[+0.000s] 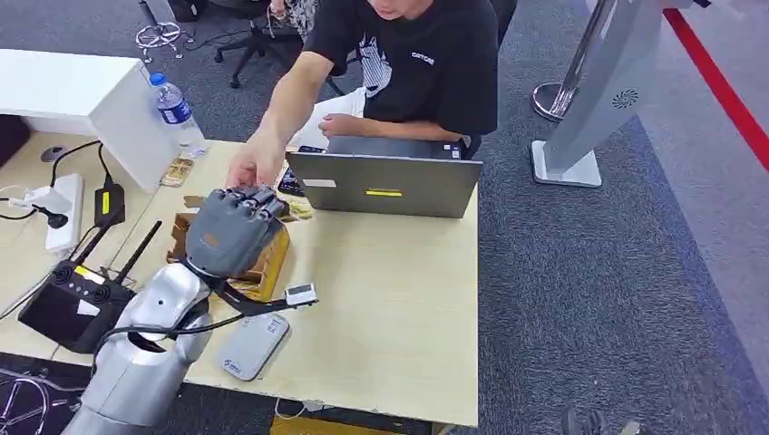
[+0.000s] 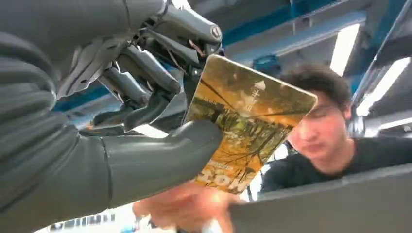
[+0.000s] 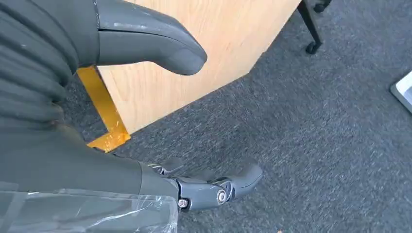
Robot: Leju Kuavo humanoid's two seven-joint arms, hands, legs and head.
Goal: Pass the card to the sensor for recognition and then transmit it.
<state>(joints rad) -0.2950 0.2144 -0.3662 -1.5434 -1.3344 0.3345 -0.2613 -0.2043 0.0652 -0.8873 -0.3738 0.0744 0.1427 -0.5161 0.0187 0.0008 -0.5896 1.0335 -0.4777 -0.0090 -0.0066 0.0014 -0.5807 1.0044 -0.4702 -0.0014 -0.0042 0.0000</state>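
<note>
My left hand (image 1: 234, 231) is raised over the wooden table (image 1: 399, 308) and pinches a yellow card (image 2: 248, 124) between thumb and fingers. The card (image 1: 272, 263) shows at the fingertips as a yellow-brown edge. It carries an autumn tree picture and large letters. A person's hand (image 1: 257, 166) reaches across the table and nearly meets my fingertips. A flat grey-white reader (image 1: 254, 344) lies near the table's front edge, below my forearm. My right hand (image 3: 73, 160) hangs beside the table over the carpet, thumb (image 3: 145, 43) and fingers apart, holding nothing.
A grey laptop (image 1: 385, 184) stands open in front of the seated person. A water bottle (image 1: 175, 109), a white box (image 1: 82, 95), a power strip (image 1: 63, 213) and a black controller (image 1: 68, 304) crowd the left side. A white stand (image 1: 589, 118) rises on the carpet at right.
</note>
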